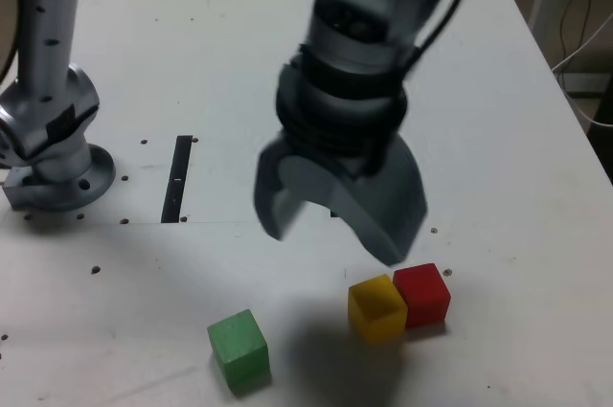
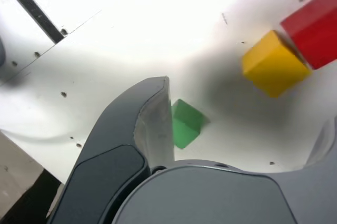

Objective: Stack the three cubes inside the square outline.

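Hanging above the white desk (image 1: 498, 139), the pincer (image 1: 330, 225) points downward with its two dark grey jaws spread wide and nothing between them. In the exterior view it sits above the near part of the desk, over the bare patch between the green cube (image 1: 238, 350) and the yellow cube (image 1: 376, 307); the lower jaw tip on the exterior view's right ends just above and behind the yellow cube, with no contact visible.

Cube positions, exterior view: yellow cube and red cube (image 1: 422, 294) sit side by side, faces touching or nearly so, red on the exterior view's right. Green cube lies alone, well apart toward the exterior view's left and slightly nearer the camera. All three rest flat on the desk, none stacked.

Wrist view: one jaw fills the foreground; the green cube (image 2: 185, 124) shows partly hidden just past its inner edge. The yellow cube (image 2: 274, 65) and red cube (image 2: 314, 28) appear farther off, adjacent. A soft shadow of the arm covers the desk between them.

A narrow black strip (image 1: 178, 178) lies on the desk near the arm base (image 1: 53, 153) at the exterior view's left; it also shows in the wrist view (image 2: 31, 7). A small dark mark shows just behind the pincer, mostly hidden; the square outline cannot be made out.
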Robot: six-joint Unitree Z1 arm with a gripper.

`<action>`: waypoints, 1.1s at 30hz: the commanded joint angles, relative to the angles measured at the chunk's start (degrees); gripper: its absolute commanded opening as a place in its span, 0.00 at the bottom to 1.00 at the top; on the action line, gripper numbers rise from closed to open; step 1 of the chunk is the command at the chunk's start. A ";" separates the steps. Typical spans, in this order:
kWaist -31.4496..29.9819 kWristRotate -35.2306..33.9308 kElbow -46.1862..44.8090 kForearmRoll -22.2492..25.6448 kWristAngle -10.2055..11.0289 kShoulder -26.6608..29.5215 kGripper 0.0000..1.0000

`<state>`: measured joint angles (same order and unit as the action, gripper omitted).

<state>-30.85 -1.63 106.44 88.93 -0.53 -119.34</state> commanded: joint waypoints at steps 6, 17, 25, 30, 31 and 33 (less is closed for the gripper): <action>-0.09 3.56 4.72 0.06 0.82 -3.97 1.00; 0.27 6.78 12.45 0.27 2.54 -10.15 1.00; 2.97 9.76 13.06 0.31 4.20 -11.87 0.99; 3.73 12.25 13.02 0.40 5.12 -11.84 0.99; 3.77 12.80 12.91 0.51 5.35 -11.83 0.99; 3.77 14.18 12.74 0.76 6.02 -11.82 0.99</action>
<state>-27.05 11.93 119.35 89.13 5.16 -131.19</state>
